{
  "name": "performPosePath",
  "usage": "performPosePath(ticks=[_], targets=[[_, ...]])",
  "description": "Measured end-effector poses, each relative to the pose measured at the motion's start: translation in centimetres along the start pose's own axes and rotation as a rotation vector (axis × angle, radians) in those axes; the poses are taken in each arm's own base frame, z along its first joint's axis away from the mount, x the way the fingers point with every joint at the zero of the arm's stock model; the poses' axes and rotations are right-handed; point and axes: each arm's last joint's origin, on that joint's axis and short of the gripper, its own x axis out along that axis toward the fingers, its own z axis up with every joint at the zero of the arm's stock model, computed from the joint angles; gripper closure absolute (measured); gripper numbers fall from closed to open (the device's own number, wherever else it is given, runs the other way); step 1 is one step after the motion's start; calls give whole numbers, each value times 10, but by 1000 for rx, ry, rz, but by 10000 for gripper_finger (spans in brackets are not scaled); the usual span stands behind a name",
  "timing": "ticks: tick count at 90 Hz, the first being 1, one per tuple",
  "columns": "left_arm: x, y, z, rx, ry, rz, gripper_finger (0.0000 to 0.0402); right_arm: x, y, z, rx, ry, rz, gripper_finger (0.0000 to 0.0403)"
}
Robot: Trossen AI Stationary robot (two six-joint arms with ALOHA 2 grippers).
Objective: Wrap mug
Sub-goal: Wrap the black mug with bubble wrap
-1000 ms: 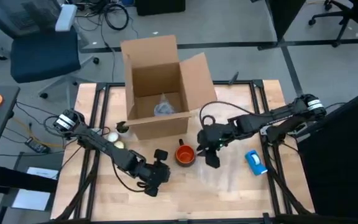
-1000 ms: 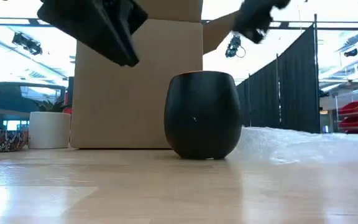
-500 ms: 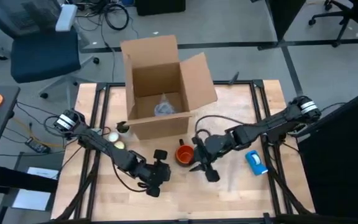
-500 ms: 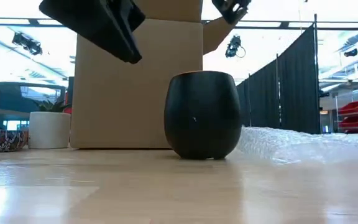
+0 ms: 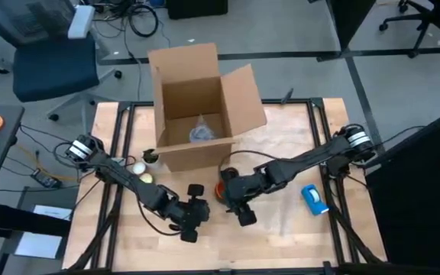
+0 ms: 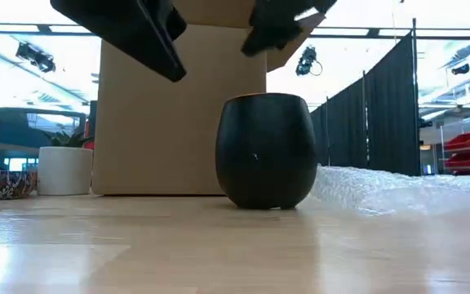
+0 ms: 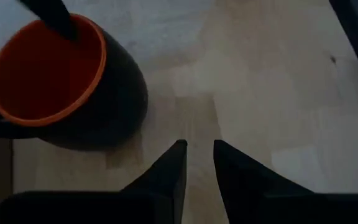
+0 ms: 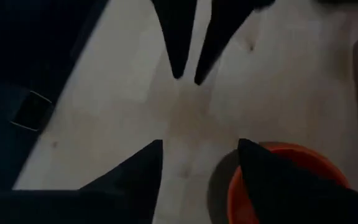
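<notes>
Wooden bench [image 5: 281,137] carries an open cardboard box [image 5: 197,107], and the mug [image 5: 221,189] stands upright just in front of it, beside a sheet of bubble wrap [image 6: 398,189]. Right claw [image 5: 235,200] hovers over the mug, fingers spread, one above the rim. Left claw [image 5: 195,200] waits just beside the mug, its fingers nearly pressed together and empty. A good grasp probably means lowering one finger inside the rim, pinching the wall squarely, then lifting without tipping.
</notes>
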Motion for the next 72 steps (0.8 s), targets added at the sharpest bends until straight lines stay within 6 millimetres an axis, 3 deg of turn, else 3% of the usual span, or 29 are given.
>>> performPosePath(ticks=[17, 46, 72], targets=[[0, 0, -2, -9, 17, 0, 337, 10, -7, -7, 40, 66, -95, 199], [0, 0, -1, -11, 11, -1, 337, 9, -12, -13, 59, 129, -73, 232], [0, 0, -1, -13, 4, 3, 337, 38, -11, -20, 66, 163, -43, 253]])
